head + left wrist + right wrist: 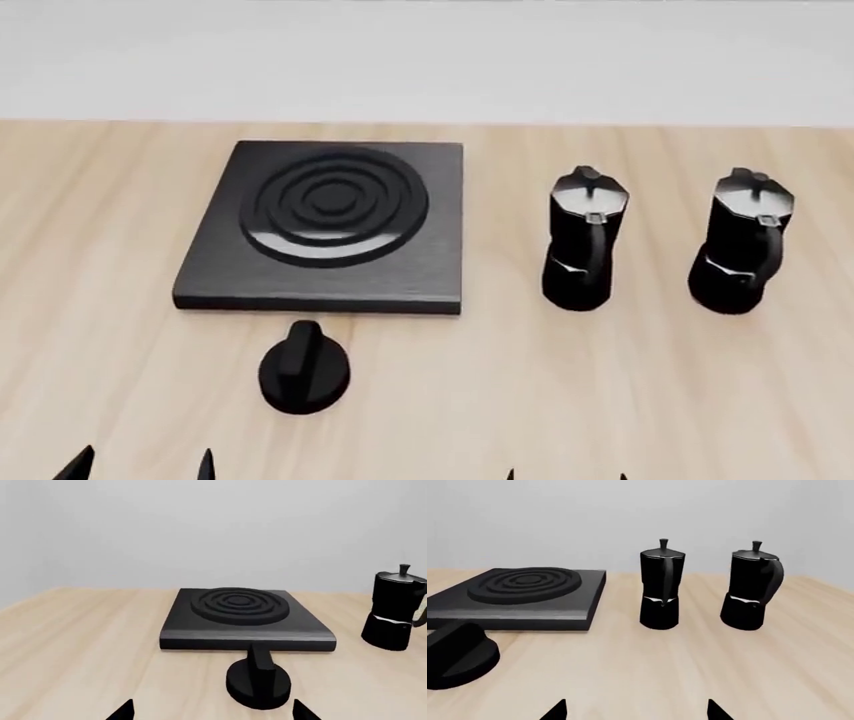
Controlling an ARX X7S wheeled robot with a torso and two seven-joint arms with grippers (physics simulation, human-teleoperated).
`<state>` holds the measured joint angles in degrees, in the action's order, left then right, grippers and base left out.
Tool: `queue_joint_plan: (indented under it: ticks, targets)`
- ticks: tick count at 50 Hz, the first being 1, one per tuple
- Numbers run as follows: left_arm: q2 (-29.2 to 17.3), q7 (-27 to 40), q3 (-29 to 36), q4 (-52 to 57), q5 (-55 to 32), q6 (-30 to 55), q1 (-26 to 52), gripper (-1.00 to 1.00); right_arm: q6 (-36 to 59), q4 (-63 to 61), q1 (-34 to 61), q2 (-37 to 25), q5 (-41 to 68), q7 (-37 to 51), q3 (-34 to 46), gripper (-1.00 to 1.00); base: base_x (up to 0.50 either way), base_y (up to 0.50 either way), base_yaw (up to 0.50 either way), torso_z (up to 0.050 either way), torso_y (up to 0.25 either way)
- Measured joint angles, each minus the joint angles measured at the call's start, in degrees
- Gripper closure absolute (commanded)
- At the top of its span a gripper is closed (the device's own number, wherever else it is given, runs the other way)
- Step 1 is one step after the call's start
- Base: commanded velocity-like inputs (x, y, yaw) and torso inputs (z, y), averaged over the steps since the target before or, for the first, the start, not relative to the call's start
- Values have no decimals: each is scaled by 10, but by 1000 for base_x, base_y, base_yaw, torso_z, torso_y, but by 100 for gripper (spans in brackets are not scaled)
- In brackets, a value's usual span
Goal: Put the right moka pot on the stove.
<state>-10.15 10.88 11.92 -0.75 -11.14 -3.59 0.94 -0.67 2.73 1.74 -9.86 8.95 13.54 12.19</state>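
Two glossy black moka pots stand upright on the wooden table. The right moka pot is at the far right; it also shows in the right wrist view. The other pot stands between it and the stove, a flat black slab with a ringed burner, also seen in both wrist views. My left gripper is open and empty at the table's near edge, below the stove. My right gripper is open and empty, near the front edge below the middle pot.
A small round black knob lies on the table in front of the stove, close ahead of my left gripper. A pale wall stands behind the table's far edge.
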Motion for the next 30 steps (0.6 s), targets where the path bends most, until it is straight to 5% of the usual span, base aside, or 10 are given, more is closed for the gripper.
queue_joint_plan:
  ticks: [30]
  targets:
    - [-7,9,9,-2,-6,-3,2,-100,-3,-2,-1,-8,5,10,9,-100,289,13,0,0,1]
